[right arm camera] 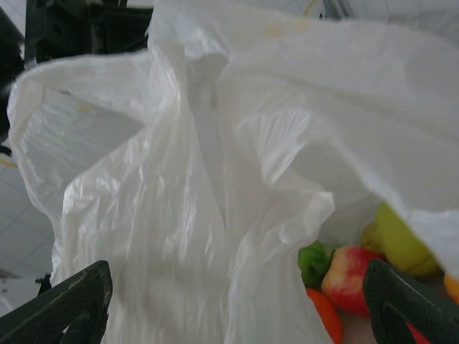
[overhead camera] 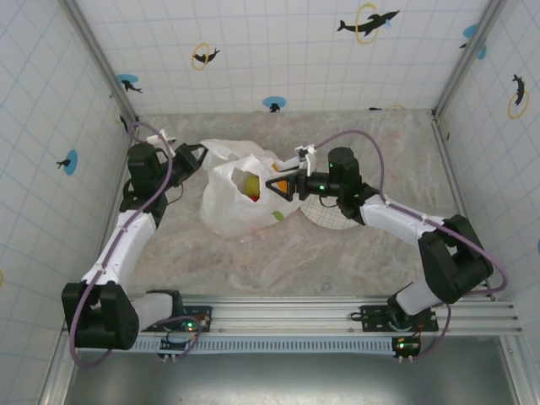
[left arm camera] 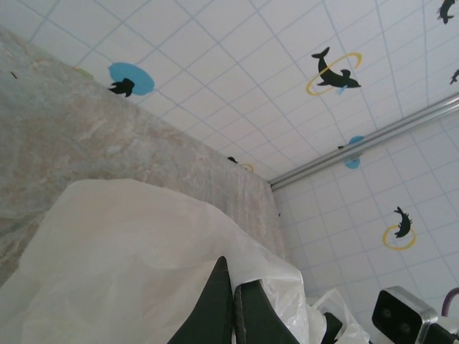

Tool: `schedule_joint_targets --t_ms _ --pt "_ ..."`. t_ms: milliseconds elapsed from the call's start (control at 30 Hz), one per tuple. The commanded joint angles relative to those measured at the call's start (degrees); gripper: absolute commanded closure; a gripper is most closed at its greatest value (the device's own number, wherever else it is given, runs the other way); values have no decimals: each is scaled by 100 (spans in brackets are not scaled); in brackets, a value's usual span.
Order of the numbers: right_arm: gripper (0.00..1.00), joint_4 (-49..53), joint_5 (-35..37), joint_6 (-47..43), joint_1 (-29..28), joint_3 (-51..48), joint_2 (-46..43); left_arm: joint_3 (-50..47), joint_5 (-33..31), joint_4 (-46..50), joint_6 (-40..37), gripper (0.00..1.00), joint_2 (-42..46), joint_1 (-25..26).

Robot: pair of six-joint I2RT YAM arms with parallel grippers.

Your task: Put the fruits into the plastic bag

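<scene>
The white crinkly plastic bag (overhead camera: 239,201) stands mid-table with its mouth facing right. My left gripper (overhead camera: 199,157) is shut on the bag's upper left edge; in the left wrist view the fingertips (left arm camera: 235,287) pinch the film of the bag (left arm camera: 129,251). My right gripper (overhead camera: 279,186) is open at the bag's mouth with nothing between its fingers. Inside the bag lie a yellow fruit (overhead camera: 251,183) and a red one (overhead camera: 253,198). The right wrist view shows the bag (right arm camera: 193,179) and, inside it, a red apple (right arm camera: 349,278), green fruit (right arm camera: 311,259), yellow-green fruit (right arm camera: 398,240) and orange fruit (right arm camera: 324,314) beside my open gripper (right arm camera: 237,304).
The round pale grid-patterned plate (overhead camera: 325,217) lies right of the bag, partly under my right arm. A small green piece (overhead camera: 278,216) shows at the bag's lower right edge; inside or outside, I cannot tell. Tiled walls enclose the marbled table (overhead camera: 337,253).
</scene>
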State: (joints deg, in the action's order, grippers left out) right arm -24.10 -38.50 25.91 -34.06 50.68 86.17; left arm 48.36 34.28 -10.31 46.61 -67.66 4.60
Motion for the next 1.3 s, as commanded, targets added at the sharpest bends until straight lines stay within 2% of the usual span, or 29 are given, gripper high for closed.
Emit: schedule_joint_targets --t_ms 0,133,300,400,600,733,900,1000,1100,1200,1267 --pt "8 1264 -54 -445 7 -49 -486 -85 131 -195 46 100 -98 119" --pt "8 2388 341 -614 200 -313 -973 -122 120 -215 -10 100 -141 163" --pt "6 2733 329 -622 302 -474 -1547 -152 230 -131 -185 100 -285 312" --pt "5 3112 252 -759 328 -402 -1689 -81 331 30 -405 100 -437 619" --pt "7 3951 121 -1372 464 -329 -2294 -27 247 223 -555 100 -608 841" --pt "9 4183 -6 -1550 759 -355 -2961 -46 128 255 -609 100 -634 840" --pt "10 4350 186 -1565 1518 -189 -3349 -57 61 331 -651 100 -671 839" --pt "11 4154 658 -1257 2165 -160 -3251 -45 3 383 -692 100 -653 826" --pt "11 3864 1494 -1014 2589 -222 -2959 -54 -68 414 -710 100 -618 809" --pt "11 3512 2851 -1019 2640 -320 -2456 -75 -80 418 -699 100 -599 817" --pt "11 3296 3273 -1078 2600 -355 -2099 -71 -71 415 -692 100 -591 812"
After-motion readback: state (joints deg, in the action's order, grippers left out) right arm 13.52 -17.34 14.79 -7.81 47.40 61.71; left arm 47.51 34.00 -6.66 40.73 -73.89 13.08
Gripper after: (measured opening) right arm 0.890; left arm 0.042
